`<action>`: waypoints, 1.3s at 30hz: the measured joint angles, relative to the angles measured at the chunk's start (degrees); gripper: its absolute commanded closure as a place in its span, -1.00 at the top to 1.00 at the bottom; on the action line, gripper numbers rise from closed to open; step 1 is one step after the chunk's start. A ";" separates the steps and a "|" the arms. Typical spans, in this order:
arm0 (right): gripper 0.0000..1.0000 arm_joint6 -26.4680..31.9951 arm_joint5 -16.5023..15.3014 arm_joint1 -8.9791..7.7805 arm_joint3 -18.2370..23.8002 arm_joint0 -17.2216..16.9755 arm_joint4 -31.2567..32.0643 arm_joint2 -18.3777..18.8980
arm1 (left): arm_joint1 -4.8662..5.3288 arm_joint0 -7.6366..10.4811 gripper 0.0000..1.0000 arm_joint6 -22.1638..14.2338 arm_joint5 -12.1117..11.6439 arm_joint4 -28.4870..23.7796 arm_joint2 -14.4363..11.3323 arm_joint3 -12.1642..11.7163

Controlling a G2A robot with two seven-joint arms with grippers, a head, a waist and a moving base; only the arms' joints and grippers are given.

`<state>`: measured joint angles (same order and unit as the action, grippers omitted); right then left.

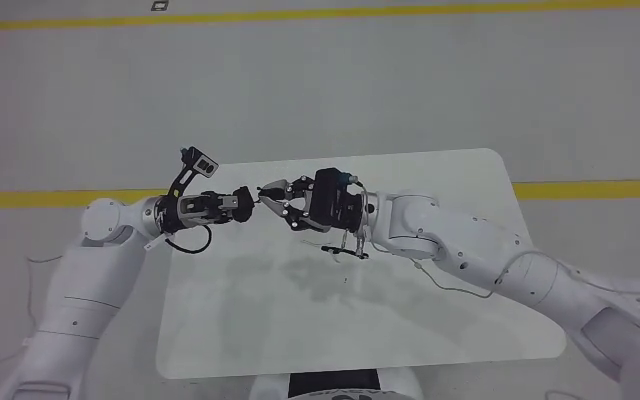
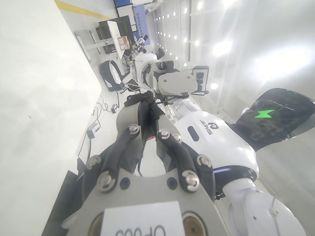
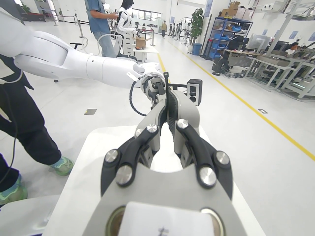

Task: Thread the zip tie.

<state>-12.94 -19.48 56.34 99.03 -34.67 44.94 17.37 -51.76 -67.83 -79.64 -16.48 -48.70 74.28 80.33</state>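
The zip tie [image 3: 166, 81], likely light, springy and slick, is pinched by the closed right hand [image 3: 168, 100] and closed left hand [image 2: 147, 108]; best gripped near its tip.

The left arm [image 1: 110, 225] and the right arm [image 1: 450, 235] are held out from each side. Their tips almost meet above the desk [image 1: 450, 320], near its far edge. The left tool [image 2: 147, 105] is pinched closed. The right tool [image 3: 167, 99] is pinched tight on the zip tie [image 3: 166, 84].
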 measured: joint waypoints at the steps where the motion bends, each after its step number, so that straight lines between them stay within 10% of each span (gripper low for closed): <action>1: -1.00 0.00 0.00 -0.01 -0.02 0.03 -0.01 -0.02 | 0.02 0.00 -1.00 0.00 0.00 -0.04 -0.02 0.00; 39: -1.00 0.42 0.00 0.16 -0.91 0.09 1.26 0.33 | 0.13 -0.02 -1.00 0.00 -0.03 -0.46 -0.24 0.11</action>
<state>-12.52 -19.48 56.50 98.13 -34.58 46.20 17.70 -51.63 -67.85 -79.64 -16.51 -49.16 74.04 80.43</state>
